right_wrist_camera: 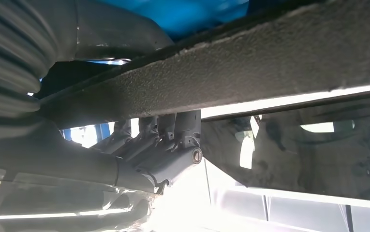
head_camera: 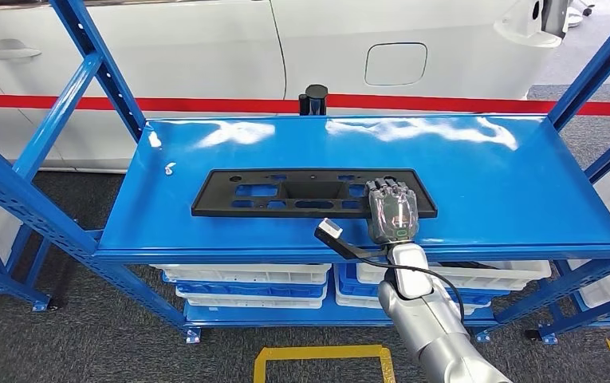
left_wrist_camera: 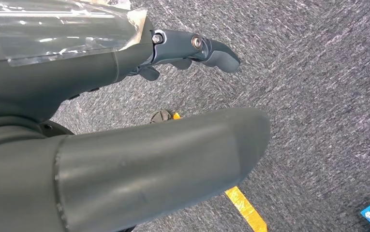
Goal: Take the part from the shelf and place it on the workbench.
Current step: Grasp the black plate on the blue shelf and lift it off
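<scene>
A flat black plastic part point(head_camera: 285, 191) with several cut-outs lies lengthwise on the top board of the blue shelf point(head_camera: 485, 183). My right hand point(head_camera: 391, 211) sits on the part's right end, fingers laid over its top face. In the right wrist view the part's rough near edge point(right_wrist_camera: 270, 63) runs between the dark fingers point(right_wrist_camera: 173, 140) on one face and the thumb point(right_wrist_camera: 115, 34) on the other. The part's near edge is raised off the board. My left hand point(left_wrist_camera: 125, 121) hangs over grey carpet and holds nothing, its fingers apart.
White and blue bins point(head_camera: 245, 283) fill the level under the board. Slanted blue uprights point(head_camera: 86, 64) frame both ends of the shelf. A white car point(head_camera: 365, 48) stands behind it, and a small black cylinder point(head_camera: 315, 100) sits at the back edge. Yellow floor tape point(head_camera: 321, 355) lies in front.
</scene>
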